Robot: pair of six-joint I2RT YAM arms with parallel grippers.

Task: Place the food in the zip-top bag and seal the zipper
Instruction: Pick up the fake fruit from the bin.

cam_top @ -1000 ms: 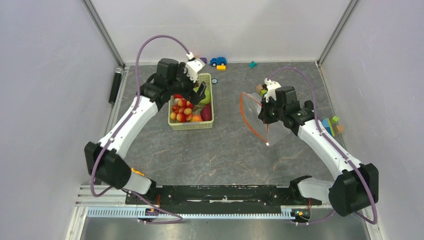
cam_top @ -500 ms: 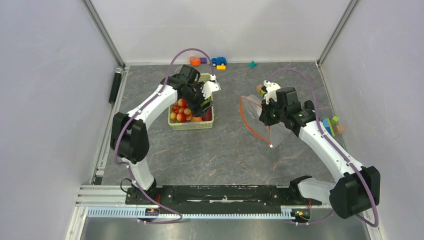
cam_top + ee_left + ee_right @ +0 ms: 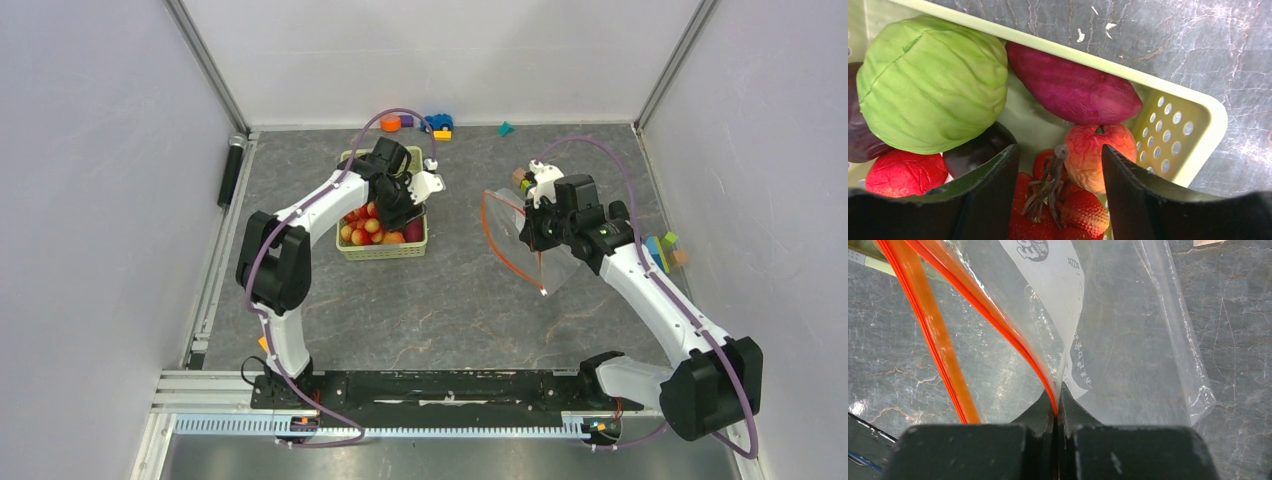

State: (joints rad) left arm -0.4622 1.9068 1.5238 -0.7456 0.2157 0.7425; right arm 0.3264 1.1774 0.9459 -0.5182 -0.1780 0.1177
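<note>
The food lies in a pale green basket (image 3: 383, 250): a green cabbage (image 3: 933, 82), a purple sweet potato (image 3: 1073, 90), a peach-like fruit (image 3: 1098, 155), dark purple pieces (image 3: 973, 152) and a bunch of strawberries (image 3: 1083, 212) with a brown stem (image 3: 1050, 182). My left gripper (image 3: 1059, 150) reaches down into the basket, open, its fingers either side of that stem and apart from it. My right gripper (image 3: 1058, 400) is shut on the zip-top bag (image 3: 1128, 340) at its orange zipper (image 3: 998, 315). It holds the bag's mouth open and raised off the table (image 3: 520, 245).
A toy car and blocks (image 3: 436, 123) lie along the back wall, beside a teal block (image 3: 506, 128). More coloured blocks (image 3: 660, 250) sit at the right wall. A black cylinder (image 3: 231, 170) lies at the left edge. Bare grey table separates basket and bag.
My left arm swung over the basket, its wrist turned and dropped in among the food, and its jaws narrowed around the strawberry stem. The right gripper kept the bag almost still.
</note>
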